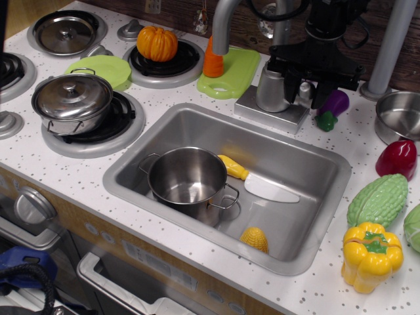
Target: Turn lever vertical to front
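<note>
Though hung right behind the far rim of the sink (328, 164), with the gripper (306, 90) dropped over the tap body (270, 88), hard to call as clenched or released. Black fingers (291, 80) planted on either side of the lever (304, 92), only a silver sliver of it peeking between them; cannot tell whether pressing on metal or merely flanking it.

Likely troubles from here:
- Slipping off the lever's rounded end mid-turn, if gripped too near the tip or too lightly.
- Stopping short of the front, toward the sink, if pushed by one finger instead of held.
- Knocking the eggplant (333, 107), just beside the tap at the sink's back right corner, with the outer finger on the swing.
- Fouling the spout (222, 20) or the upright rod (281, 29), both close behind the sink, with the wrist.

Counted in this single view:
- One lever, one tap, one spout.
- Inside the sink: one open pot (187, 177), one knife (259, 184), one corn cob (254, 239).
- Left of the sink: one lidded pot (73, 98).
- Behind the sink to the left: one pumpkin (157, 43), one carrot (213, 62).
- Right of the sink: one steel bowl (397, 115), one red pepper (397, 157), one yellow pepper (371, 256), one bitter gourd (377, 200).
</note>
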